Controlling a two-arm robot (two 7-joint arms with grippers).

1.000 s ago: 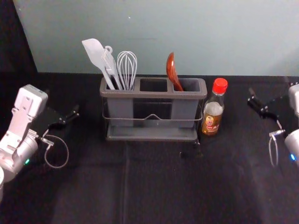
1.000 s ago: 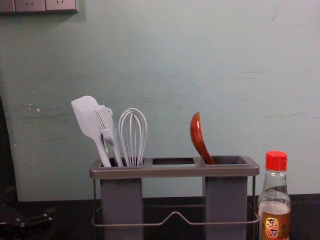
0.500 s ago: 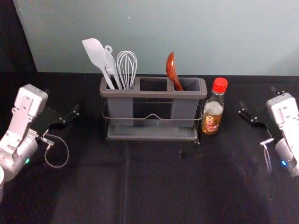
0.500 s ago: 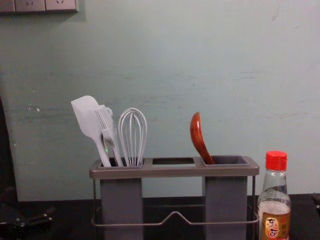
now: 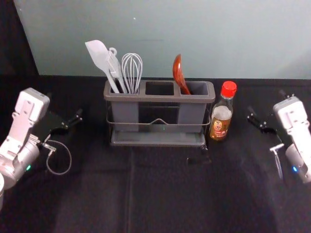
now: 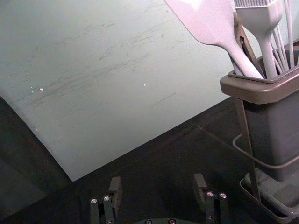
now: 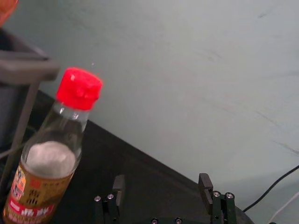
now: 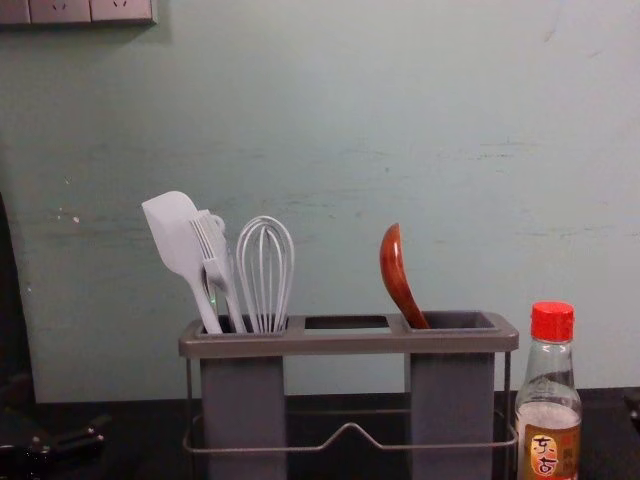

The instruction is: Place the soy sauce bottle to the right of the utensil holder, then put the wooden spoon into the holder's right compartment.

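the background is a pale grey-green wall (image 5: 218, 34), with a row of sockets (image 8: 90, 12) at the upper left of the chest view; in front of it extends a black-covered counter (image 5: 165, 194). on this surface i observe the utensil holder (image 5: 158, 98), a dark grey unit with three compartments, a brownish rim and a bent wire rail along its front. its left compartment contains a white spatula (image 5: 98, 53), a white brush (image 5: 115, 68) and a pale whisk (image 5: 131, 68), all with their working ends uppermost. the wooden spoon (image 5: 178, 73), reddish brown, stands in the right compartment, its upper end tilted toward the left. the soy sauce bottle (image 5: 222, 114) is upright on the counter, just beside the holder on its right; its red cap (image 5: 229, 89) is on and its label faces forward. i cannot tell whether bottle and holder touch.

my left gripper (image 5: 64, 104) is positioned to the left of the holder, well apart from it; in the left wrist view its jaws are released, with a wide gap between them. my right gripper (image 5: 267, 101) is positioned to the right of the bottle, apart from it, and its jaws are likewise released and spread. a thin black cable (image 7: 275, 184) crosses the wall in the right wrist view.
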